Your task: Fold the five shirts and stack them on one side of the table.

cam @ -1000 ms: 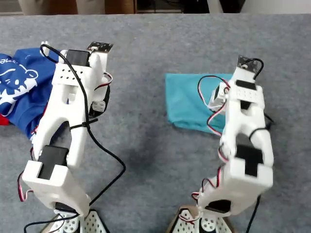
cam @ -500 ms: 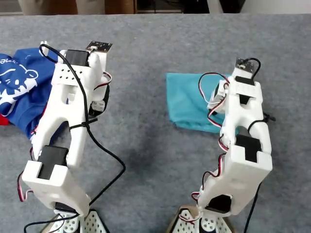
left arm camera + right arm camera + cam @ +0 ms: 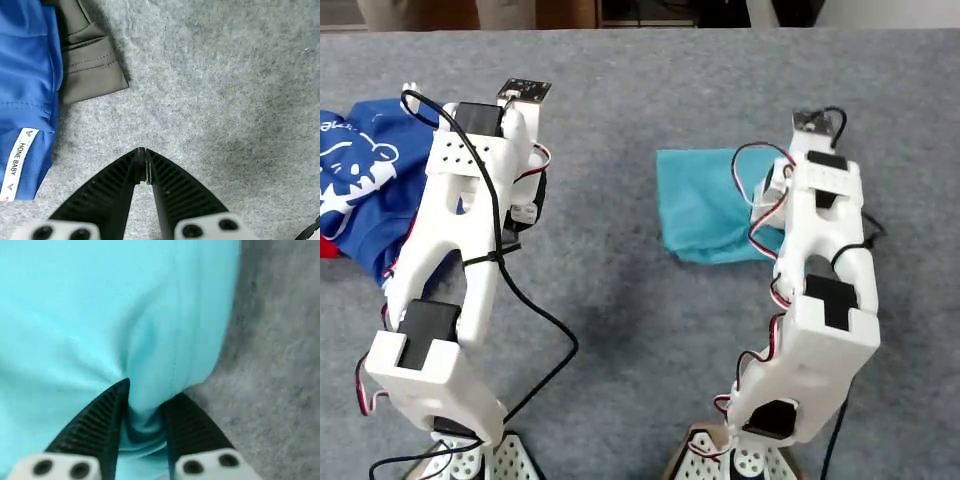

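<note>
Right gripper (image 3: pixel 147 392) clamped on teal shirt (image 3: pixel 100 305) edge, left gripper (image 3: pixel 144 152) closed, empty

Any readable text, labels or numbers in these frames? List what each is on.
The white tag on the blue shirt: one short line of dark capitals, a brand name, left unquoted.
The white print on the blue shirt, high view: a bear drawing and lettering cut off at the edge, unreadable.
No text on the teal shirt or the dark garment.
</note>
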`<action>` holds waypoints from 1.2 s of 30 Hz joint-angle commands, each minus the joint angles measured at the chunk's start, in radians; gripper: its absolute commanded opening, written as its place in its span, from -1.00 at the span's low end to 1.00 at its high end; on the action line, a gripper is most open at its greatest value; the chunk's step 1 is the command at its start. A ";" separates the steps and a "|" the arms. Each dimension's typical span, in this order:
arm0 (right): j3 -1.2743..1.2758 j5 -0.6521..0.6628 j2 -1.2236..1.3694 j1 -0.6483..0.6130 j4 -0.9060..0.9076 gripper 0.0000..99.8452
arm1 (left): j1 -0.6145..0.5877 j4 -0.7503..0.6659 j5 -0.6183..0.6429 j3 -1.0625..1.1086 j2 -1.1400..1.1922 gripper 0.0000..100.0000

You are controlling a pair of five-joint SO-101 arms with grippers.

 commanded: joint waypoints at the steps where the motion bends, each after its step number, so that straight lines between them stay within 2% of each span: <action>1: -0.130 0.061 -0.008 0.002 0.003 -1.00 | -0.009 -0.005 -0.003 -0.008 -0.053 -0.96; 6: -0.240 0.161 -0.008 0.018 0.003 -1.00 | -0.009 -0.003 0.000 -0.006 -0.053 -0.96; 12: -0.315 0.232 -0.007 0.101 -0.006 -1.00 | -0.025 -0.003 0.002 -0.006 -0.053 -0.96; 19: -0.302 0.256 -0.004 0.160 -0.058 -1.00 | -0.041 -0.002 0.002 -0.006 -0.053 -0.96; 30: -0.332 0.256 0.085 0.163 -0.063 -0.98 | -0.041 0.000 0.002 -0.011 -0.054 -0.96; 33: -0.332 0.224 0.084 0.166 -0.061 -0.76 | -0.041 0.018 -0.002 -0.017 -0.054 -0.96; 36: -0.335 0.049 0.070 0.194 -0.052 -0.55 | -0.041 0.018 -0.005 -0.015 -0.054 -0.96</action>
